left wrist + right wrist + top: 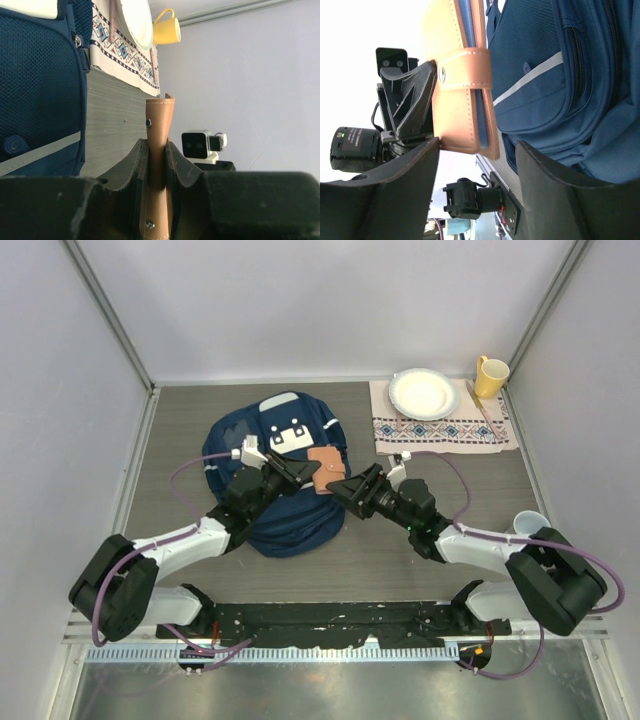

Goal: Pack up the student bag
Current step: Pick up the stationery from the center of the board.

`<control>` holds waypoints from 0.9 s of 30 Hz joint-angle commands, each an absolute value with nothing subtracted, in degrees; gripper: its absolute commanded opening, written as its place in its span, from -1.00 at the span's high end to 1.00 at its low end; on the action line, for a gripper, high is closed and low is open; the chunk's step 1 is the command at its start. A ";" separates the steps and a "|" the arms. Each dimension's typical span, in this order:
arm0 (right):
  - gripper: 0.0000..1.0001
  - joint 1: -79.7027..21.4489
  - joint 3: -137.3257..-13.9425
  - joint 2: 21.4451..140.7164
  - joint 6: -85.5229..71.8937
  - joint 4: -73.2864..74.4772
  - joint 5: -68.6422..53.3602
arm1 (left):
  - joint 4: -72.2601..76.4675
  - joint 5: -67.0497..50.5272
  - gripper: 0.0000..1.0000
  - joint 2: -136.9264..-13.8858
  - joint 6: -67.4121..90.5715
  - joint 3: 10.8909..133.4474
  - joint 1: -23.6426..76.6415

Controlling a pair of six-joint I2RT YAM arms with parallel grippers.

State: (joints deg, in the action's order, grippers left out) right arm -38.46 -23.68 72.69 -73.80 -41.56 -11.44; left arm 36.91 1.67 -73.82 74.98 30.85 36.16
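Observation:
The student bag is a navy backpack lying flat at the table's centre-left, its white buckle patch facing up. Above its right side my left gripper is shut on a brown leather notebook with a strap closure. In the left wrist view the notebook stands edge-on, pinched between the fingers, with the bag to the left. My right gripper is open around the lower end of the notebook; one finger touches its corner and the other stands apart. The bag is behind it.
At the back right a patterned cloth carries a white plate, with a yellow mug beside it. A pale cup stands near the right wall. Grey walls close in three sides.

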 commanded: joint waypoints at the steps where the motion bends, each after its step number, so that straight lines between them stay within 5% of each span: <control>1: -0.25 -38.32 -25.31 76.37 -76.55 -54.56 -11.42 | 42.10 0.18 0.59 -74.27 76.38 31.82 36.91; 4: 0.01 -38.32 -24.88 76.73 -76.90 -56.24 -11.17 | 42.36 0.18 0.59 -74.27 76.55 31.29 37.18; 14: 0.16 -37.44 -24.08 72.86 -73.83 -52.29 -8.61 | 42.45 -1.84 0.60 -74.18 76.55 31.46 37.62; 19: 0.90 -36.83 -23.99 71.37 -72.60 -50.90 -8.97 | 42.19 -1.67 0.58 -74.18 76.20 31.11 37.62; 23: 0.98 -36.83 -24.35 67.42 -69.44 -44.49 -7.21 | 36.85 -2.98 -0.34 -73.30 71.38 32.77 37.71; 27: 0.98 -36.74 -25.83 59.52 -64.09 -29.48 -0.28 | 17.27 -2.47 -0.82 -69.97 59.09 37.96 37.62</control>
